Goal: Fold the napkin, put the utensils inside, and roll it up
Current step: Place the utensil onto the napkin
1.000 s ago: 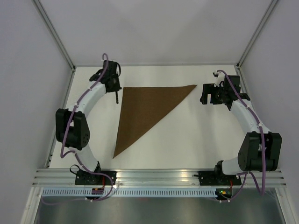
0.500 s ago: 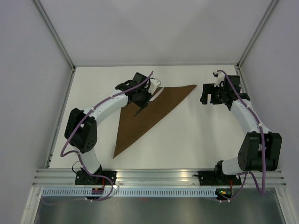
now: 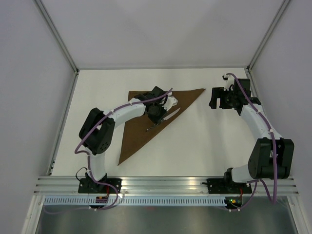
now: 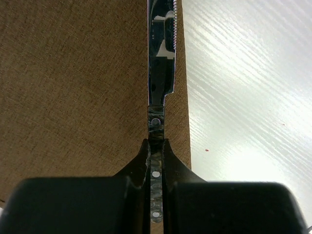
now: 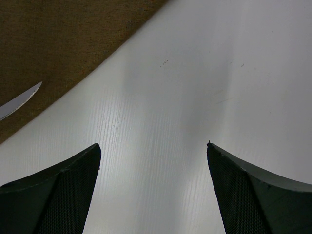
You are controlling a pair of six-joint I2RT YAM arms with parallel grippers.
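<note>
white matte table [image 3: 209,146] is bearing all | dark brown fabric napkin [image 3: 134,131], folded to a triangle, is lying flat mid-table, ready for utensils | right gripper [image 3: 220,100] is hovering beside the napkin's right tip, jaws wide, empty, clear of the work | left gripper [image 3: 157,116] is pinching the handle of a silver serrated metal knife [image 3: 169,115], blade along the napkin's long edge, probably for rolling in

a white table [image 3: 209,146] with a faint wood grain fills the enclosure. plain white walls [image 3: 161,29] stand at the back and on both sides, joined by slanting aluminium posts [image 3: 55,33]. a ribbed aluminium rail [image 3: 165,184] runs along the table's near edge, with a dull metal sheet [image 3: 165,219] below it. the light is soft and even.
</note>
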